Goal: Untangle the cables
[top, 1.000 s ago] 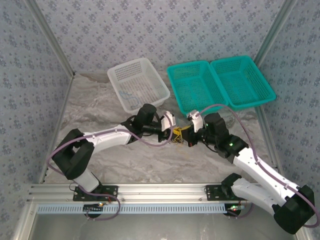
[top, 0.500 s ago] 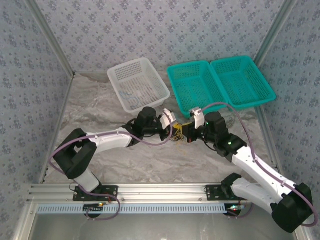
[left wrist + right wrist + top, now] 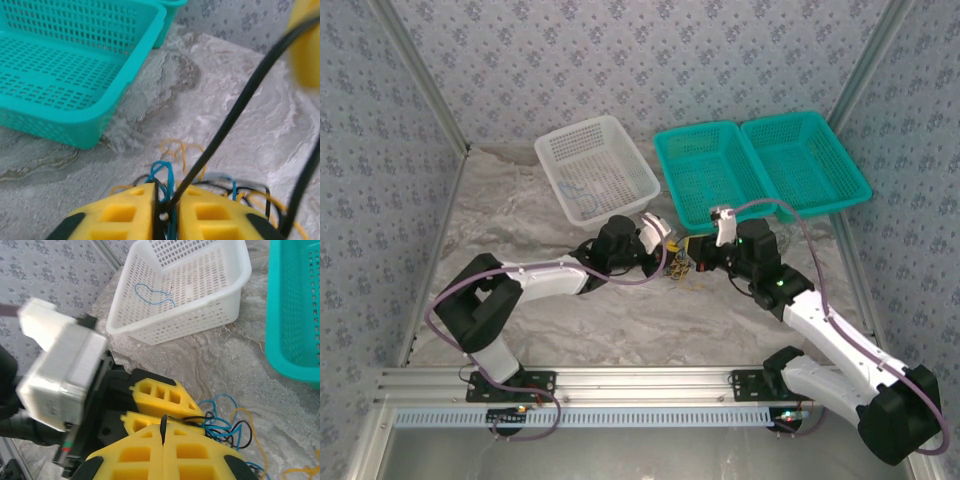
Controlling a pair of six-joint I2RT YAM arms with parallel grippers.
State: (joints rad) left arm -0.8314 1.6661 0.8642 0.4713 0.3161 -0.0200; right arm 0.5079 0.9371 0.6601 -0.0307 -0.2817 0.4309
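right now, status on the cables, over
Left pincer and right pincer both shut on the cables. Tangle between them, not yet apart. One blue cable lies in the white basket. Nothing blocking.

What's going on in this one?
Both arms meet at mid-table over a tangle of thin cables. The left gripper and the right gripper face each other closely, each pinching strands of it. One blue cable lies in the white basket; the rest hangs knotted from the grippers.
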